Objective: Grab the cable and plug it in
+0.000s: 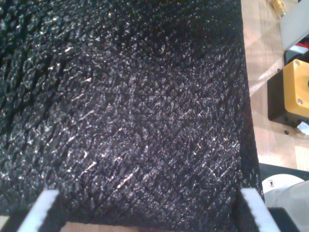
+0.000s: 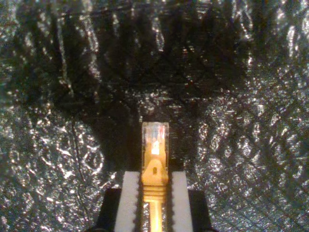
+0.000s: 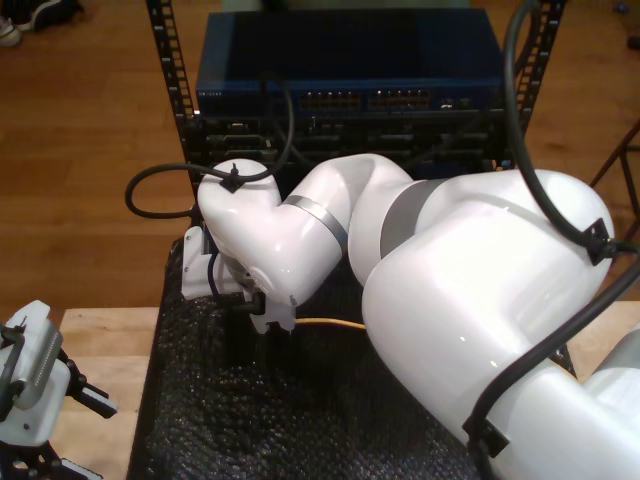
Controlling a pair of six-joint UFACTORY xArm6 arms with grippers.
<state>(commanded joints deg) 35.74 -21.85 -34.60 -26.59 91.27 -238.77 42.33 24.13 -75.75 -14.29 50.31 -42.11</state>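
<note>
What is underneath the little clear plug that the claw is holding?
Under the plug, held by my second gripper, lies crinkled black padding. Whatever the padding rests on is covered.

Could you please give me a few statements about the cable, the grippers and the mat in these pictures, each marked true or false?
1. My second gripper is shut on the cable, just behind its clear plug. True.
2. The plug is already seated in a port of the blue switch. False: in the second wrist view it hangs above the black textured mat.
3. My first gripper holds a second cable. False: its jaws stand apart with nothing between them.
4. In the exterior view, the cable runs out toward the view's right from under the white arm. True.
</note>
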